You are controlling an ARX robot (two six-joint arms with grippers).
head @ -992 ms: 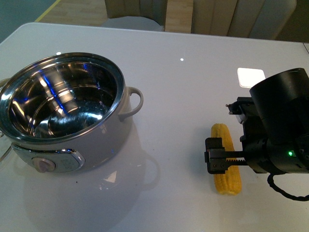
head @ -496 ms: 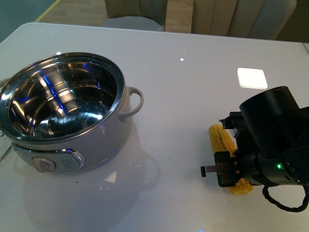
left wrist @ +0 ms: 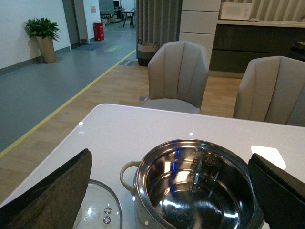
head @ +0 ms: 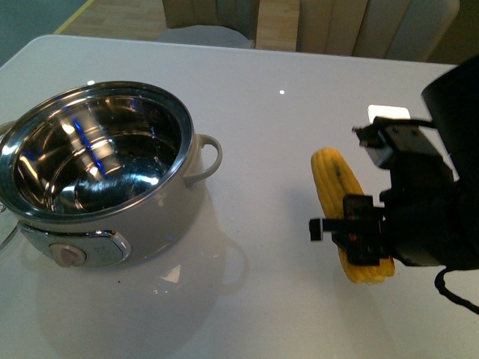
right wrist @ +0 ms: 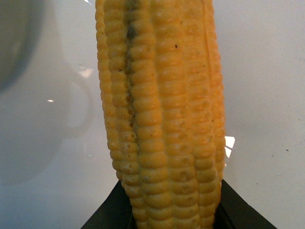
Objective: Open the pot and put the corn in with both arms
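We see the pot (head: 161, 224) open and empty on the worktop (head: 284, 134). The right hand (head: 363, 238), closed on the corn (head: 333, 183) right of the pot, has lifted it; the left hand (left wrist: 164, 191) gapes empty.

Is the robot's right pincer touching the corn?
Touching. In the right wrist view, the corn sits squeezed inside the right pincer, black fingers against both sides.

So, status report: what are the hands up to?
Right hand shut on the corn. Left hand open, facing the pot. Pot empty, lid off beside it. Nothing between corn and pot.
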